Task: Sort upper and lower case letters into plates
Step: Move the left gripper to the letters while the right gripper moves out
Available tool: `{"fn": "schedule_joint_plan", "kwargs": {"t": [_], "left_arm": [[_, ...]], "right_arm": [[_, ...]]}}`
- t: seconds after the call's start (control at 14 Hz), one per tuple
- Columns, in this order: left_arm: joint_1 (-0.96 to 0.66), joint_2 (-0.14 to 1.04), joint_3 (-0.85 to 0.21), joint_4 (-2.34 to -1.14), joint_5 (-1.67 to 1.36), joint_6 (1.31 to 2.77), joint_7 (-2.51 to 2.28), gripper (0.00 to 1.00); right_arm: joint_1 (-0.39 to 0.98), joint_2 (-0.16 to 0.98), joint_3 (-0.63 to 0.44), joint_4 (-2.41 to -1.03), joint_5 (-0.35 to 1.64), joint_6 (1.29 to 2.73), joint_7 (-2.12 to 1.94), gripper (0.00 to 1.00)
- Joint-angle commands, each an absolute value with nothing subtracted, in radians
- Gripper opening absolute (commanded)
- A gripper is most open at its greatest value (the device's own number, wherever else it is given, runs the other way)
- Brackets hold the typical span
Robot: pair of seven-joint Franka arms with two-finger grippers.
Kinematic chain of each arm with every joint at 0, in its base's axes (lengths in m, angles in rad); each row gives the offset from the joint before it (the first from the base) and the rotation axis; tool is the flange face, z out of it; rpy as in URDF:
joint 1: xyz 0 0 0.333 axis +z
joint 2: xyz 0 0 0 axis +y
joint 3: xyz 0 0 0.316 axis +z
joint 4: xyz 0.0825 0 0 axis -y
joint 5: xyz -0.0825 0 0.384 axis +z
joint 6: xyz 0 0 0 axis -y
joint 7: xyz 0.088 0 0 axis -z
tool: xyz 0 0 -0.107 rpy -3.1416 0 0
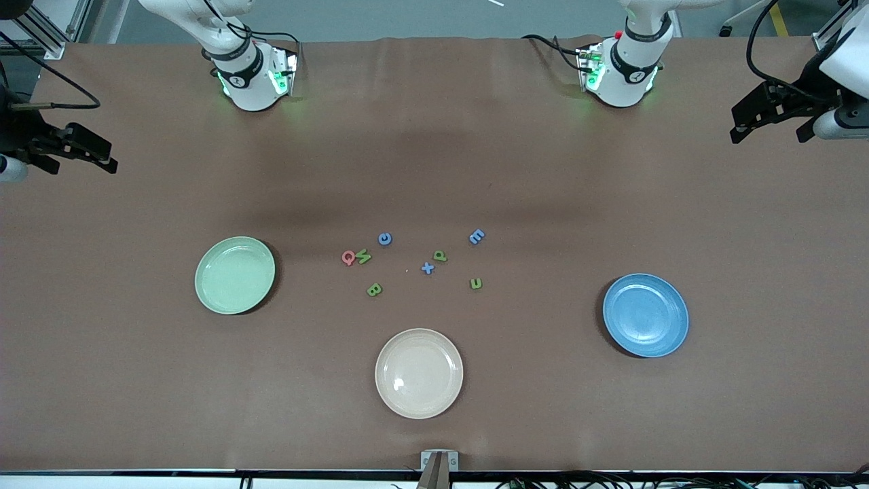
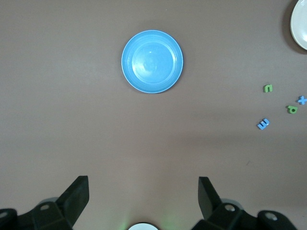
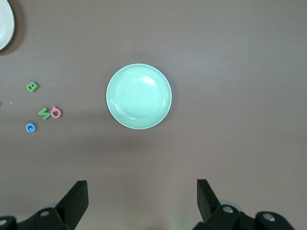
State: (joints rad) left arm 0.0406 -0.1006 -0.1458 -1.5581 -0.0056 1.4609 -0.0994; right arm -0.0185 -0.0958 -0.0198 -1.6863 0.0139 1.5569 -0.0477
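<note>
A wide bench (image 1: 611, 204) under a smooth brown cover fills the front view, with grey floor along its top edge.

The two white arms wait at the two ends of the bench. The left gripper (image 1: 770, 125) hangs over the left arm's end and the right gripper (image 1: 75, 153) over the right arm's end. Each has its black fingers (image 2: 76, 194) (image 3: 76, 196) spread wide and released, holding nothing.

Three round shallow plastic plates lie flat. The pale mint green plate (image 1: 235, 275) sits toward the right arm's end, and the medium blue plate (image 1: 645, 315) toward the left arm's end. The cream-beige plate (image 1: 419, 373) lies between them, nearest the front camera.

Eight small chunky toy letters lie flat and scattered on the bare cover between the green and blue plates, each turned its own way. The pink-red letter (image 1: 348, 257) touches a green letter (image 1: 364, 257) beside it. A blue C-shaped letter (image 1: 385, 238) lies just farther from the camera. A green B (image 1: 374, 289) lies nearer. A blue x (image 1: 427, 267) and a green p-like letter (image 1: 440, 255) sit midway. A blue E (image 1: 476, 236) and a green n-like letter (image 1: 476, 283) lie toward the blue plate.
</note>
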Motion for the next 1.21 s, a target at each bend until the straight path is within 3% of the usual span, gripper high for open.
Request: {"fn": "schedule_joint_plan", "kwargs": {"t": [0.0,0.5,0.85,1.14], "left_arm": [[0.043,-0.084,-0.149,-1.534,0.002,1.447,-0.093,1.0],[0.037,-0.008,-0.156,-1.535,-0.014,1.482,-0.103,1.0],[0.008,0.073,-0.233,-1.65,-0.018,1.669,-0.155,1.0],[-0.081,0.195,-0.296,-1.692,-0.005,1.79,-0.504,1.0]], "right_arm": [[-0.026,-0.127,-0.018,-1.718,0.025,1.571,-0.072,1.0],[-0.02,-0.133,-0.012,-1.718,0.026,1.559,-0.011,1.0],[-0.02,-0.133,-0.012,-1.718,0.026,1.56,-0.014,1.0],[-0.02,-0.135,-0.012,-1.718,0.025,1.56,-0.014,1.0]]}}
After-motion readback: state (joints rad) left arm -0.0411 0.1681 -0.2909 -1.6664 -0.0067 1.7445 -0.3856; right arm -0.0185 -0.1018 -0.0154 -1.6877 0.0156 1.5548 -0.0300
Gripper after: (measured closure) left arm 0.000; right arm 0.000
